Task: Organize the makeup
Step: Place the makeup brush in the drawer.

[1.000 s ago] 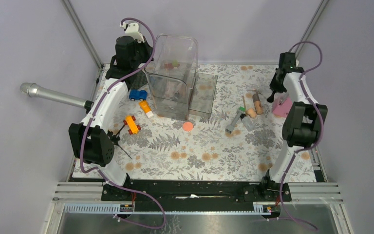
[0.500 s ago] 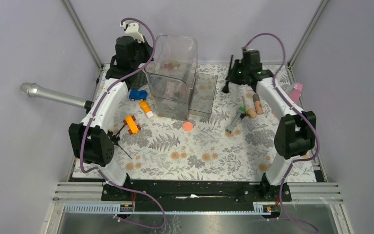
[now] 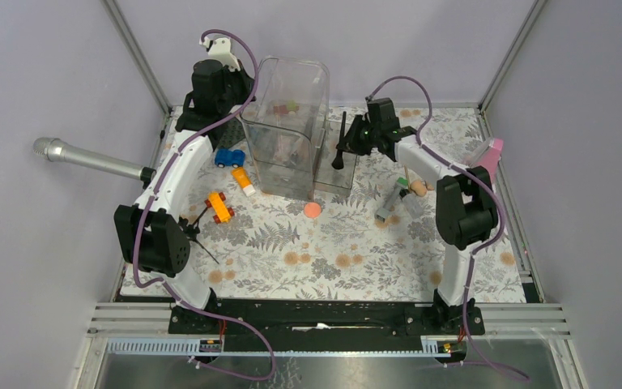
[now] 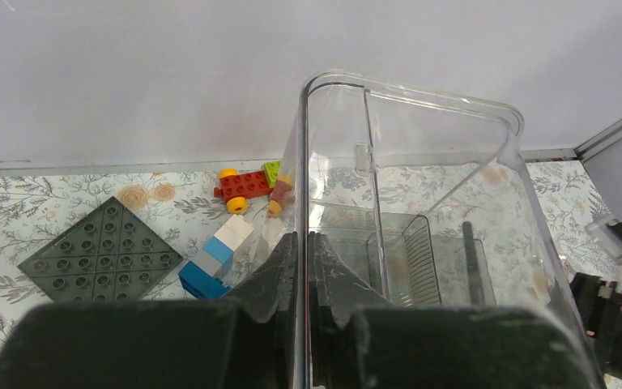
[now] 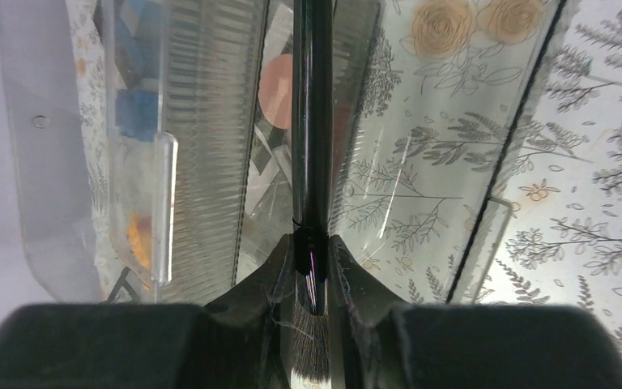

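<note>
At the far side of the floral tabletop [image 3: 332,259], the right gripper [image 5: 312,251] pinches a black-handled brush [image 5: 312,121] between narrow jaws, over the lower section of a clear organizer [image 3: 287,81]. The left gripper [image 4: 302,251] is clamped on the wall of the organizer's tall section. A coral-pink disc [image 3: 313,210], a grey tube with green cap [image 3: 390,204] and tan-handled brushes [image 3: 419,186] lie on the tabletop to the right of the organizer; a blue toy car [image 3: 228,157] and an orange toy car [image 3: 219,207] lie on its left.
</note>
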Robot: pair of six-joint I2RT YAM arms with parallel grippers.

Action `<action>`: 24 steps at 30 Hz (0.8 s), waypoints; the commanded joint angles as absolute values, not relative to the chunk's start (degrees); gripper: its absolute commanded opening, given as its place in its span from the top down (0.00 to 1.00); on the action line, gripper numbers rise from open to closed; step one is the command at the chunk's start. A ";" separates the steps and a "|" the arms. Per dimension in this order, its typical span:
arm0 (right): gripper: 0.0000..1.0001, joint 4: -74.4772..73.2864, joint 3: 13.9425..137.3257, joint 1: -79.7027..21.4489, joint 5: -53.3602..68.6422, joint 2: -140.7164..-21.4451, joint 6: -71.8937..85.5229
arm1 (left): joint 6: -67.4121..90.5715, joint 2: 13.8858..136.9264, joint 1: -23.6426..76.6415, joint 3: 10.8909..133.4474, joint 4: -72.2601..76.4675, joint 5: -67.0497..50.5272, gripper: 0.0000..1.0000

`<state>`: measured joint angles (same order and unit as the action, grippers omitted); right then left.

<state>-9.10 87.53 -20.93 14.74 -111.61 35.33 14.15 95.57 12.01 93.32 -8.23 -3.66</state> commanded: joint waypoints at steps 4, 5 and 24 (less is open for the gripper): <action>0.86 -6.92 88.16 -23.11 16.90 -113.14 37.26 | 13.89 97.83 13.18 91.95 -17.75 -6.21 0.94; 0.82 -6.95 88.20 -23.13 16.48 -112.81 37.02 | 13.89 97.79 13.18 91.99 -17.75 -6.20 0.94; 0.60 -19.83 87.07 -21.98 -6.23 -101.54 28.55 | 14.06 97.56 13.18 91.95 -17.75 -6.52 0.94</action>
<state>-15.70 88.16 -22.81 4.47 -108.42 31.73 14.15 95.57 12.01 93.32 -8.21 -3.68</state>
